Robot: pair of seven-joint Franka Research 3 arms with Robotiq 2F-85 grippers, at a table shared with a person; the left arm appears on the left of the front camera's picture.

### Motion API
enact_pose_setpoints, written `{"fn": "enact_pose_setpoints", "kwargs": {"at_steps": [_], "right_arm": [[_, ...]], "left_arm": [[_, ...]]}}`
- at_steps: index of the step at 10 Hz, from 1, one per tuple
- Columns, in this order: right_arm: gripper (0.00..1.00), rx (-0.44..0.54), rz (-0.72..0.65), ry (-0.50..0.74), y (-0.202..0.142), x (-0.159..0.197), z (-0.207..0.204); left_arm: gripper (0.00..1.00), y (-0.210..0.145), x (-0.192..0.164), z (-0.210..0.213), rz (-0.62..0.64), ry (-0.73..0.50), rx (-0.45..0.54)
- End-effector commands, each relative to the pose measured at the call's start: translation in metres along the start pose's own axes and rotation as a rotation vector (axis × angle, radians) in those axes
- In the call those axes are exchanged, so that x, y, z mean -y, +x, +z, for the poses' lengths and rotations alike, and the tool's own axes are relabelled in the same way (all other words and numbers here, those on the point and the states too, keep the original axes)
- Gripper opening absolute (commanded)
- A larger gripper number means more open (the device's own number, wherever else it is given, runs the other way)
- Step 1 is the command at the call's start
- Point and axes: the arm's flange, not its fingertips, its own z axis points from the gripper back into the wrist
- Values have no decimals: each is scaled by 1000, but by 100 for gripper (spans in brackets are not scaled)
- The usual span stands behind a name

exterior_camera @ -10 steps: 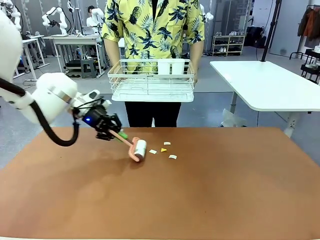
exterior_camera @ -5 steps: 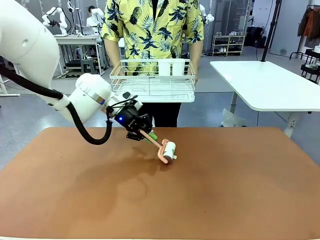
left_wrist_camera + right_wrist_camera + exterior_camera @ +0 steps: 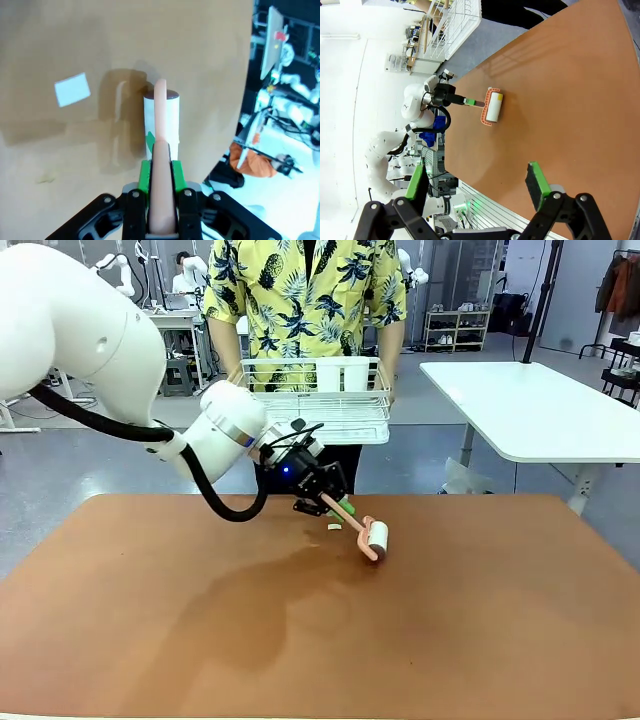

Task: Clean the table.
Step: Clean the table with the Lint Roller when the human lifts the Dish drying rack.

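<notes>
Front view: table [image 3: 450,620] spans 6 o'clock. Left gripper [image 3: 335,505] clamped on roller [image 3: 377,537] handle, head on table; scrap [image 3: 335,527] at its 9 o'clock. Right gripper [image 3: 476,181]: jaws apart.

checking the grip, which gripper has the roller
The left gripper: it is shut on the roller by its pink handle. The right gripper is open, its green pads wide apart, and holds nothing.

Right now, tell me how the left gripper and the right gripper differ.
The left gripper is shut on the lint roller; the right gripper stands open, empty. The left gripper is down at the table; the right gripper hangs well above it. Both have black fingers with green pads.
</notes>
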Motion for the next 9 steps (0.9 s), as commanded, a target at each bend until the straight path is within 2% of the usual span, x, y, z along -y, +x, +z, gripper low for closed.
{"fn": "enact_pose_setpoints", "kwargs": {"at_steps": [1,3,4,6,7,8,9], "right_arm": [[100,0,9,13,-2,-2,2],[100,0,9,13,-2,-2,2],[100,0,9,13,-2,-2,2],[100,0,9,13,-2,-2,2],[100,0,9,13,-2,-2,2],[100,0,9,13,-2,-2,2],[100,0,9,13,-2,-2,2]], "left_arm": [[21,17,13,7,33,53,105],[21,5,32,45,92,73,215],[21,-8,44,60,72,67,218],[21,-44,64,92,27,71,155],[21,-59,60,118,33,82,133],[21,-65,42,147,57,84,140],[21,-72,18,173,54,70,97]]}}
